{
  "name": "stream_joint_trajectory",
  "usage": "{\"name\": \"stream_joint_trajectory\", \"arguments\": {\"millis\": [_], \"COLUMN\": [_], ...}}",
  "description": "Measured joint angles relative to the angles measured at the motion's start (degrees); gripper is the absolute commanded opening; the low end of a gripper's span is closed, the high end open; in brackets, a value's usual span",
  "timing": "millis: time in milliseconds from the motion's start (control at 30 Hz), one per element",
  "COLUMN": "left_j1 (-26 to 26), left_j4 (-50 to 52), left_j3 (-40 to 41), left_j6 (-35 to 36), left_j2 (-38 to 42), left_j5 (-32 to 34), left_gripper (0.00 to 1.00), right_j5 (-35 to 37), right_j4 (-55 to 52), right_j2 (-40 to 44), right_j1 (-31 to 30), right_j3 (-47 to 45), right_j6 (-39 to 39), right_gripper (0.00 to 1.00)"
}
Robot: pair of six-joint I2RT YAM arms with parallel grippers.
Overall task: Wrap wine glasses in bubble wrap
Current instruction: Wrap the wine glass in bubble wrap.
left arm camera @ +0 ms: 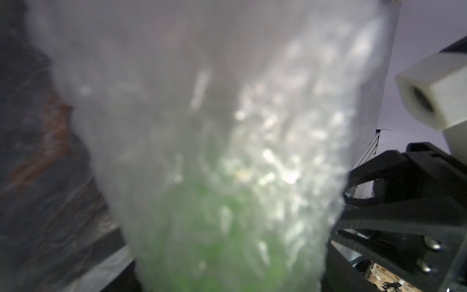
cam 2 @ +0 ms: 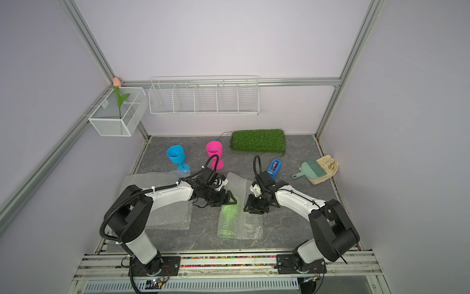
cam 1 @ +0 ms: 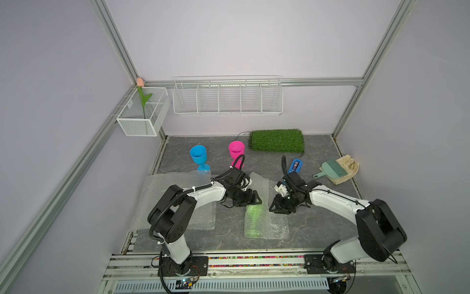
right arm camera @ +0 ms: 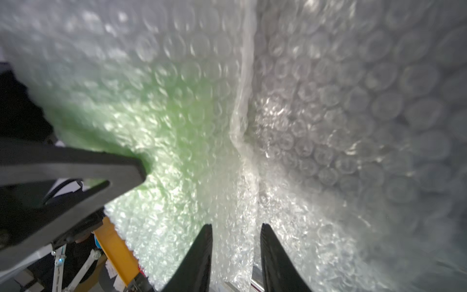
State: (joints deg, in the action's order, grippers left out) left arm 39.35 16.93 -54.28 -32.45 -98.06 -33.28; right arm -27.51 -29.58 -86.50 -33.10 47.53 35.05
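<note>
1 of 3 underway: green goblet (cam 1: 254, 216) lies mid-worktop (cam 1: 305, 234), part-rolled in bubble wrap (cam 1: 278, 227). Blue goblet (cam 1: 198, 154) & pink goblet (cam 1: 236, 150) stand bare at back, w/ spare sheets (cam 1: 157, 188) to my left. R jaws slightly apart, wrap edge between. L jaws: can't tell. Mesh basket (cam 1: 137, 127) holds a fake tulip (cam 1: 143, 99). Wall rack (cam 1: 227, 112) shows nothing inside.

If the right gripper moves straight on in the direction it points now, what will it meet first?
Most likely the bubble wrap: in the right wrist view the right gripper points at its folded edge, beside the covered lime green goblet. The gap to the film is unclear.
</note>
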Motion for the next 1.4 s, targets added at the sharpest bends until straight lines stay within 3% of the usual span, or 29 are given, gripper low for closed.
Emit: {"name": "stream_joint_trajectory", "arguments": {"millis": [300, 500, 767, 967, 1233, 1400], "left_j1": [-7.6, -9.0, -9.7, -9.2, -4.6, -2.9], "left_j4": [-9.0, -12.1, -12.1, -5.6, 5.3, 8.4], "left_j3": [11.1, 13.4, 14.0, 10.4, 3.3, 1.3], "left_j6": [-2.3, -2.9, -3.0, -0.2, 3.1, 3.6], "left_j2": [5.7, 6.4, 6.7, 6.7, 5.9, 5.5], "left_j5": [-6.0, -7.5, -8.0, -4.5, 4.5, 7.5], "left_gripper": [0.76, 0.76, 0.74, 0.74, 0.73, 0.73], "right_j5": [-3.0, -5.3, -4.1, -4.0, -4.6, -2.7], "right_j4": [4.6, 7.4, 7.4, 5.7, 2.8, 2.3], "right_j2": [-9.9, -14.6, -14.6, -14.4, -10.4, -6.5], "right_j1": [-8.6, -13.0, -13.5, -13.7, -13.2, -8.8], "right_j3": [5.8, 8.7, 8.0, 5.0, 1.9, 1.4], "right_j6": [4.0, 5.1, 5.3, 5.1, 3.5, 3.6], "right_gripper": [0.22, 0.18, 0.15, 0.14, 0.14, 0.15]}}
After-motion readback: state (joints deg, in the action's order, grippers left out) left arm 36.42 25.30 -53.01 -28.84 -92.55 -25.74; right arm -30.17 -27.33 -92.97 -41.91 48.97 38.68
